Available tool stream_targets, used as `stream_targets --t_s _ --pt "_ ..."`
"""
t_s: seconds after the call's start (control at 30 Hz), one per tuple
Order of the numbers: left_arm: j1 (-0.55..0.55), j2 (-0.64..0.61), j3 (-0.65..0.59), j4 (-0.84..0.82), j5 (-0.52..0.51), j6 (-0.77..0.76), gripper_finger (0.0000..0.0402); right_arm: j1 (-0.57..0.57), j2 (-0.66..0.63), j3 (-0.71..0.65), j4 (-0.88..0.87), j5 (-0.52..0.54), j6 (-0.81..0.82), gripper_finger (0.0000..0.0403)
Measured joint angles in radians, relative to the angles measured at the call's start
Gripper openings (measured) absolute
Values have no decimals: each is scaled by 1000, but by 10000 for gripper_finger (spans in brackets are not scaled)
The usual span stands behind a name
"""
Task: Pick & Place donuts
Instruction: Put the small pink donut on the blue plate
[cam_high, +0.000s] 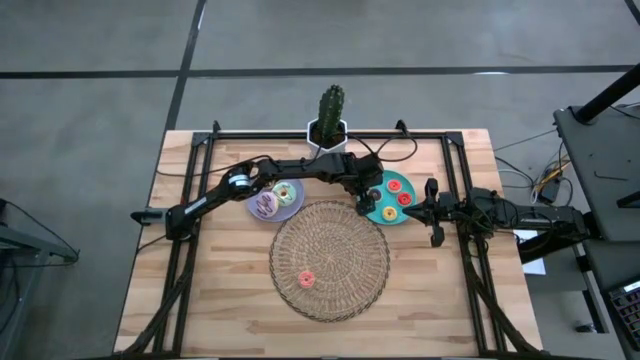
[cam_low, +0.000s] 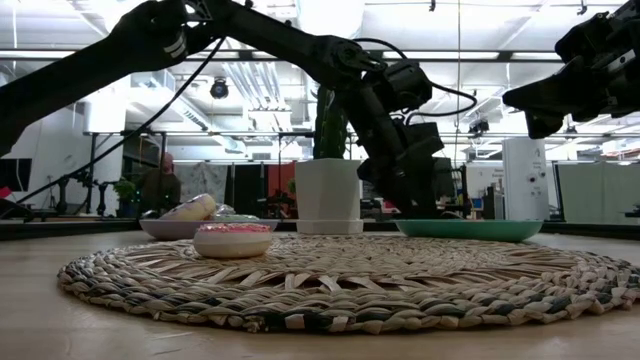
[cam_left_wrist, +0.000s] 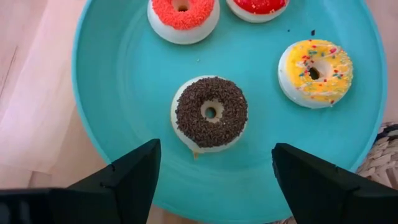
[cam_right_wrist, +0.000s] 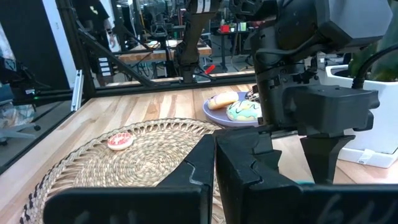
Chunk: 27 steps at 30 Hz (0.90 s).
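Left gripper (cam_left_wrist: 211, 180) hangs with fingers spread wide over the teal plate (cam_left_wrist: 124, 93), holding nothing; a chocolate-sprinkled donut (cam_left_wrist: 209, 113) lies flat on the plate just ahead. Beyond sit yellow (cam_left_wrist: 315, 73), orange (cam_left_wrist: 183, 17) and red (cam_left_wrist: 257, 7) donuts.

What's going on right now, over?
Left gripper open over dark brown donut on teal plate. Right gripper shut, parked beside plate. Nothing blocking.

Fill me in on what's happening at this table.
The left claw hangs open over the teal plate, lined up on the dark brown donut, which lies on the plate untouched beside the yellow, orange and red ones. A pink donut sits on the wicker mat. The right claw waits shut, beside the teal plate.
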Motion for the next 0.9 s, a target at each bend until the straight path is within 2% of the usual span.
stream_targets --t_s 0.2,0.53,0.9 --pt "0 -1 0 0 -6 -21 264 0 0 0 0 0 0 8" --pt "-2 -1 0 0 -21 -40 218 0 0 0 0 0 0 8" --pt "-2 -14 0 -18 -24 -115 213 0 0 0 0 0 0 8"
